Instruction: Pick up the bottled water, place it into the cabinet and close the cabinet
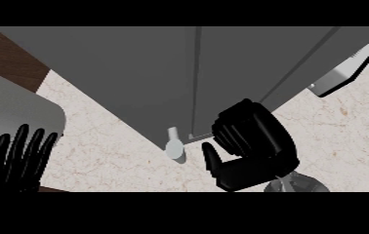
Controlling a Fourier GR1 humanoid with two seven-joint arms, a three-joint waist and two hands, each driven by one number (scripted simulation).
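The grey cabinet point(130, 72) fills the upper part of the head view, with a vertical seam between its door panels. The door's knob point(173, 144), small and pale, is at the cabinet's lower edge just left of that seam. My right hand point(252, 150) is to the right of it, fingers curled against the bottom of the right panel, thumb pointing toward the knob but apart from it, holding nothing I can see. My left hand point(25, 157) rests open at the lower left, fingers up.
A light grey rounded object point(29, 108) lies at the left edge above my left hand. A pale grey block point(338, 77) sticks out at the upper right beside the cabinet. Speckled beige counter point(108, 150) shows between them.
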